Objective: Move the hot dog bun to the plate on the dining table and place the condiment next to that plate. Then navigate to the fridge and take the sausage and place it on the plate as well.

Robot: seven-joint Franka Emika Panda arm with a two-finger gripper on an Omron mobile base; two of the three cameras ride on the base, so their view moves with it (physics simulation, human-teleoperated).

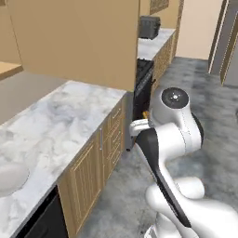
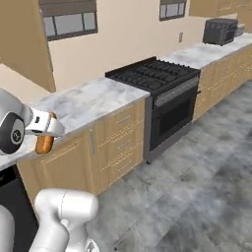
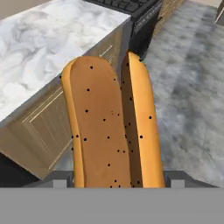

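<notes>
**Inspector:** State the step in hand, and start with the biggest thing around you.

**Arm:** By my judgement, the carry of the first step. The marble counter (image 2: 93, 101) runs along my side over wooden cabinets (image 1: 100, 153), with the black stove (image 2: 157, 78) set into it further along. The grey floor (image 2: 197, 187) lies open beside them. No dining table or blue plate here, so the next move calls for driving on to find them.

**Inspector:** The claw and the load?

**Arm:** My gripper (image 3: 118, 181) is pinching the hot dog bun (image 3: 111, 122) at its near end; the split faces the hand camera. It hangs just off the counter edge.

**Inspector:** Obstructions?

**Arm:** The cabinet fronts stand close; a turn must swing the bun clear of them
</notes>
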